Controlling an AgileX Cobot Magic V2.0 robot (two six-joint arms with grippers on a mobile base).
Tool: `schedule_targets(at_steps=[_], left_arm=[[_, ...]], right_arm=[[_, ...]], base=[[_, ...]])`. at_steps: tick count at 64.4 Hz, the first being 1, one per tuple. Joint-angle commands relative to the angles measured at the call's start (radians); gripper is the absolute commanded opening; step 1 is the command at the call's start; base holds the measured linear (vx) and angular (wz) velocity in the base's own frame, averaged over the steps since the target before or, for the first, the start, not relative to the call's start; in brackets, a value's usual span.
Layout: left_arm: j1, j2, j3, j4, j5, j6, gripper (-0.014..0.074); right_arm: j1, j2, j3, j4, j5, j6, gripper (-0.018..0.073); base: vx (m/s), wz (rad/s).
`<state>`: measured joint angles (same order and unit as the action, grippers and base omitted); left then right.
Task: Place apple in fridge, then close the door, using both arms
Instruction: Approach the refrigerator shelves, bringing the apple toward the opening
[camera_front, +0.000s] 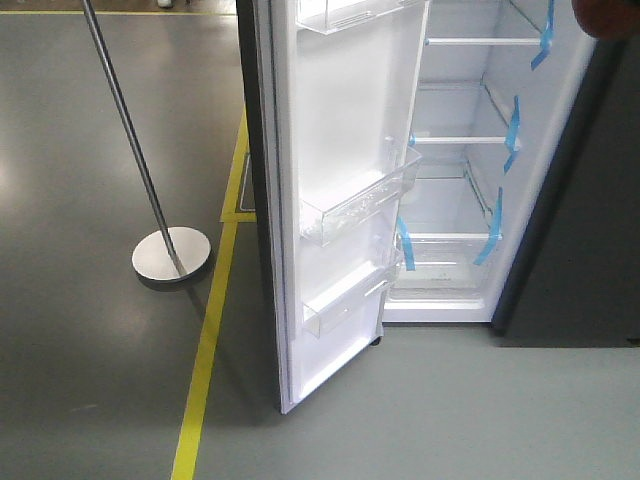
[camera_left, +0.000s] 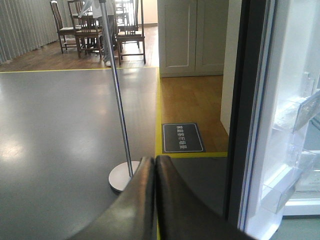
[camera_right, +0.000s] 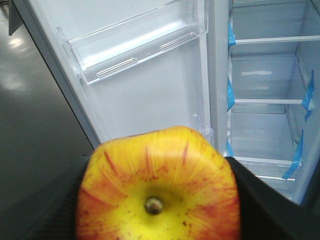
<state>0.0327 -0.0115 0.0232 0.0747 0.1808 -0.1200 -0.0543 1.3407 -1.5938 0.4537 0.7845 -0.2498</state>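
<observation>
Round yellow-orange apple with red streaks (camera_right: 155, 170): stem dimple faces the wrist camera. It's pinched between the dark fingers of the right hand (camera_right: 159, 190), in front of the opening, not inside. Tall dark grey fridge (camera_front: 450, 110): white interior, glass shelves, blue tape strips. Full-height door (camera_front: 340, 130), white liner with clear bins: swung wide open.

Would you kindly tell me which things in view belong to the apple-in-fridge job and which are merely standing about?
Job:
apple, gripped by the right gripper
fridge, open
door, swung open
left gripper, shut and empty

Standing about:
stanchion pole on its round base
yellow floor line
floor sign
chairs
</observation>
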Motion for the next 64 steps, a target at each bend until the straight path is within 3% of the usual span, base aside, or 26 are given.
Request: schedule_targets(at_steps=[1, 64], left_arm=[[-0.004, -0.015, -0.016, -0.001, -0.068, -0.006, -0.0006], [-0.004, -0.015, -0.016, -0.001, -0.068, -0.006, -0.0006]], right_arm=[[-0.005, -0.028, -0.033, 0.022, -0.073, -0.007, 0.0159], [-0.005, -0.028, -0.033, 0.022, -0.073, -0.007, 0.0159]], base=[[0.12, -0.02], [0.11, -0.01]])
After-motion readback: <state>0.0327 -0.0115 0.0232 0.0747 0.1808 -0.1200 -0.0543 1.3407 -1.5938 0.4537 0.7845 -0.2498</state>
